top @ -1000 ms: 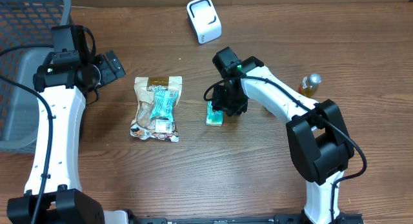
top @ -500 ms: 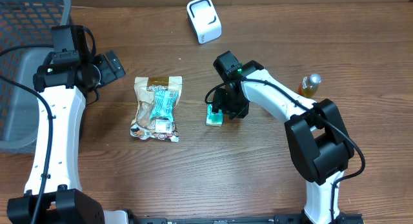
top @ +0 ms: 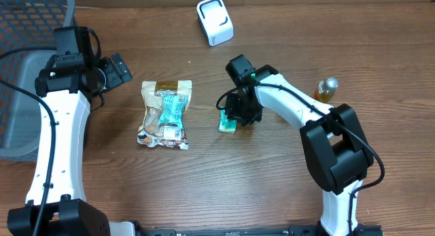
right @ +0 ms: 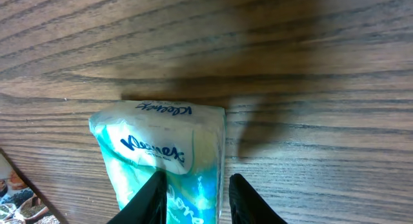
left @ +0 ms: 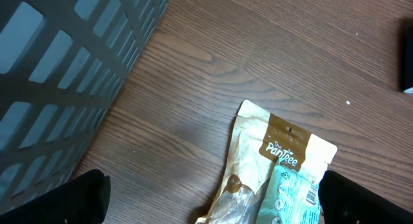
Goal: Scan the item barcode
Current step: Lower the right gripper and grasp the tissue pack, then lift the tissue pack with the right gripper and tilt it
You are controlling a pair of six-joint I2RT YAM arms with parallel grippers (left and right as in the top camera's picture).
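Overhead: the scan is not yet done. The tissue pack [top: 226,123] lies flat near the middle of the worktop [top: 204,188], well apart from the white scanner [top: 215,20] at 12 o'clock. By my judgement, lifting, carrying and showing the barcode all remain. The right gripper [top: 234,115] points down onto the pack, its arm reaching in from 4 o'clock. The left gripper [top: 115,68] hangs at 9 o'clock, near the snack bag [top: 165,113].

Left wrist: the jaws are spread wide and hold nothing.

Right wrist: the fingers [right: 152,197] straddle the pack's 3 o'clock edge. Whether they pinch it, I cannot tell.
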